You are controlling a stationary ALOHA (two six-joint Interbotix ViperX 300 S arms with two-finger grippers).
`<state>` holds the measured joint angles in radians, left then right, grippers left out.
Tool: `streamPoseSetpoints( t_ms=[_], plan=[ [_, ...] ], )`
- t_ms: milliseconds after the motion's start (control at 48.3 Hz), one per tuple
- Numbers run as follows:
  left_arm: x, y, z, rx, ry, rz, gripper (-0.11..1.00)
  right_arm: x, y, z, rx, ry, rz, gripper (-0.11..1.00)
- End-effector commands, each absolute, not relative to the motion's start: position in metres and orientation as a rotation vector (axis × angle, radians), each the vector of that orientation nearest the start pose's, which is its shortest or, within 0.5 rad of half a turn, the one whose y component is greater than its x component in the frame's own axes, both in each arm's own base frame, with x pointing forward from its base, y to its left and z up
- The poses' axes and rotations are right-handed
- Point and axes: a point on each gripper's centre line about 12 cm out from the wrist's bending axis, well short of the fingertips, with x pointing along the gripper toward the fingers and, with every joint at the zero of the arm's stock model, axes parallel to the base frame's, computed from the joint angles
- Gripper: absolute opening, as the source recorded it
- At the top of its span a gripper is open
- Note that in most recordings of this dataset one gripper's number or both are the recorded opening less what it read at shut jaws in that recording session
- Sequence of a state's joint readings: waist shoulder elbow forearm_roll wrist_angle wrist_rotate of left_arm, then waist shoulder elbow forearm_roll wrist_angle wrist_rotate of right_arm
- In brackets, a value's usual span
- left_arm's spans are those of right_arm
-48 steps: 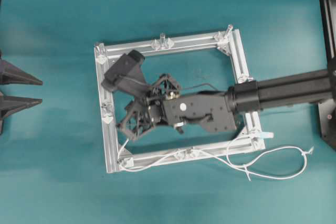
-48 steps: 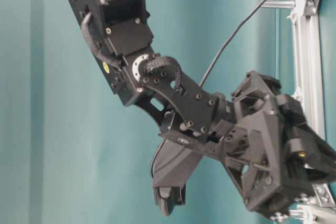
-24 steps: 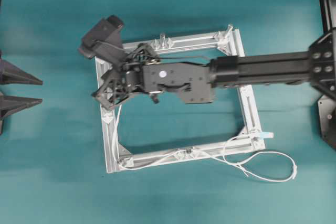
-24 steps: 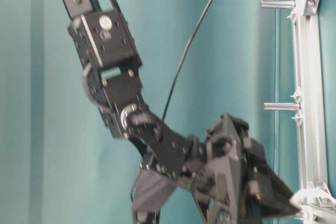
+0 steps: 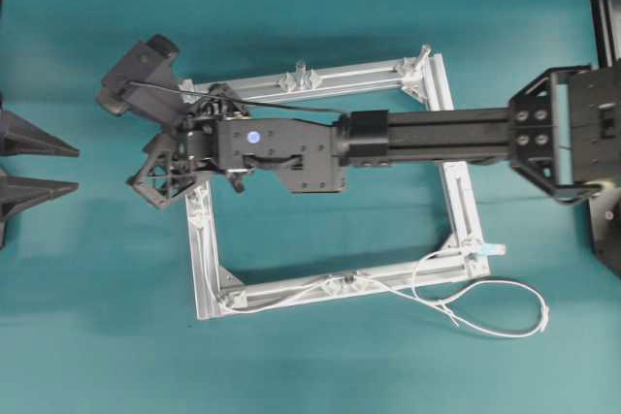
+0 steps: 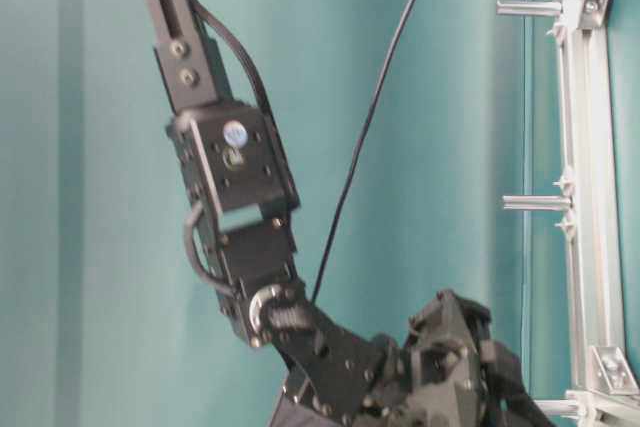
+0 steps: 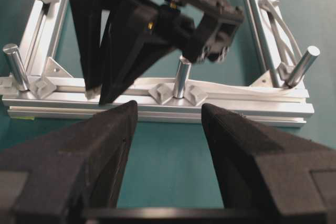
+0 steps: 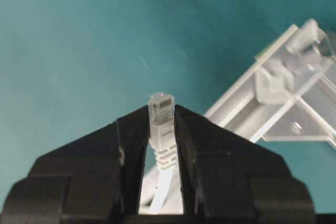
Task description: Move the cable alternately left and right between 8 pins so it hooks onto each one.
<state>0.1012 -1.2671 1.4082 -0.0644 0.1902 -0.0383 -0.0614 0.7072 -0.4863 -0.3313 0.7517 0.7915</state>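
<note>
The white cable (image 5: 291,291) lies along the frame's near bar and ends in a loose loop at the right. My right gripper (image 5: 153,186) reaches across to the frame's upper-left side and is shut on the cable's clear plug (image 8: 161,103), which sticks out past the fingertips. Upright pins (image 5: 301,70) stand on the square silver frame (image 5: 456,191). One pin (image 7: 182,77) rises just beyond my left gripper (image 7: 168,114), which is open and empty outside the left bar. The cable (image 7: 252,90) rests on that bar.
The right arm's long black link (image 5: 427,138) spans the frame from the right. A dark wire (image 6: 370,127) hangs beside the arm. A black stand (image 5: 604,36) is at the right edge. Teal cloth covers the table.
The right gripper has moved up and left from inside the frame to beyond its left bar, carrying the plug. The loose loop at the right has shrunk. The left gripper has not moved.
</note>
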Motion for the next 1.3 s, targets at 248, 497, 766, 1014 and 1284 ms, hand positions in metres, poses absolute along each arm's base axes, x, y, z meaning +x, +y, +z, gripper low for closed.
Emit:
streamPoseSetpoints(
  t_ms=[248,497,766,1014,1284],
  plan=[
    [0.141,0.012,0.197,-0.124,0.314,0.102,0.54,0.629,-0.070,0.191,0.413,0.738,-0.489,0.18],
    [0.142,0.012,0.198,-0.122,0.311,0.102,0.54,0.631,-0.107,0.196,0.430,0.697,-0.539,0.18],
    [0.141,0.012,0.197,-0.124,0.312,0.102,0.54,0.624,-0.141,0.196,0.433,0.688,-0.595,0.18],
    [0.141,0.012,0.197,-0.124,0.312,0.102,0.54,0.618,-0.168,0.198,0.438,0.674,-0.639,0.18],
    [0.141,0.012,0.197,-0.124,0.312,0.102,0.54,0.607,-0.179,0.196,0.443,0.730,-0.698,0.18]
  ],
)
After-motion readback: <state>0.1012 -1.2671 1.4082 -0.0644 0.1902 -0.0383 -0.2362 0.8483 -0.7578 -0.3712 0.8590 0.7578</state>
